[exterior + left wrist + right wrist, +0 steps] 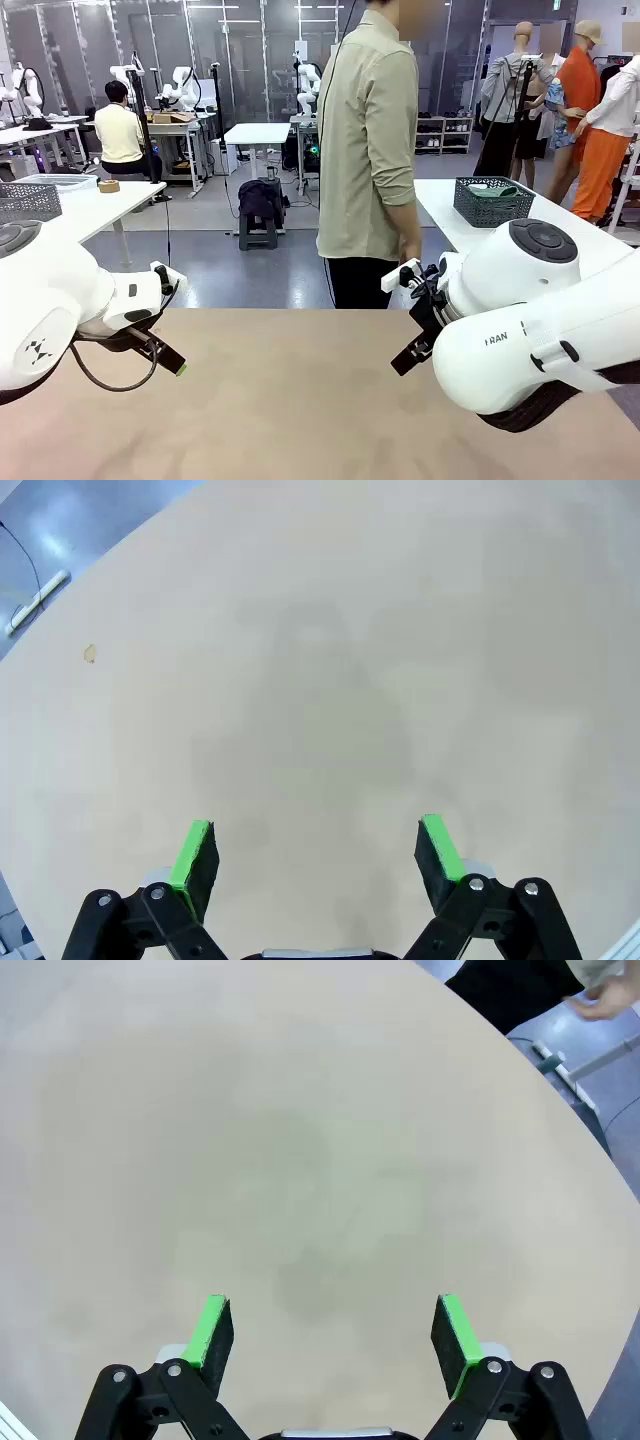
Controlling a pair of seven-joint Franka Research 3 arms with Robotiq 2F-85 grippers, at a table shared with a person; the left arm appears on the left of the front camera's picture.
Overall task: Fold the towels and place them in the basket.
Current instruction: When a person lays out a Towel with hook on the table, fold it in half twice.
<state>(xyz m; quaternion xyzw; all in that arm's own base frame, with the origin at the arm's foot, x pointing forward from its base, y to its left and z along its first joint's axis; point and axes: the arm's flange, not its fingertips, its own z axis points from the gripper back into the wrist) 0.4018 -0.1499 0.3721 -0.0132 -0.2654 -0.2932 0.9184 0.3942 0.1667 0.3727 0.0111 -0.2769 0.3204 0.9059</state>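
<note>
While both arms hang low over the near part of the beige worktop (300, 400), the left claw (320, 845) has its green pads (195, 855) spread wide apart, with bare worktop showing between them. The right claw (333, 1332) stands just as wide, pads well apart, and it too looks down on bare surface. In the front view the two arms come in from either side, their claws pointing inward and down toward the middle.

At the far edge of the worktop a person (368, 150) in an olive shirt and dark trousers stands side-on, one hand (408, 245) hanging by the hip. The right wrist view catches a hand of this person at its upper corner.

Farther off, behind the person on the right, a white table (440, 205) carries the dark mesh basket (490, 212). A mint green towel (490, 189) lies inside it, showing just above the rim. A second mesh basket (25, 203) stands on another table far left
</note>
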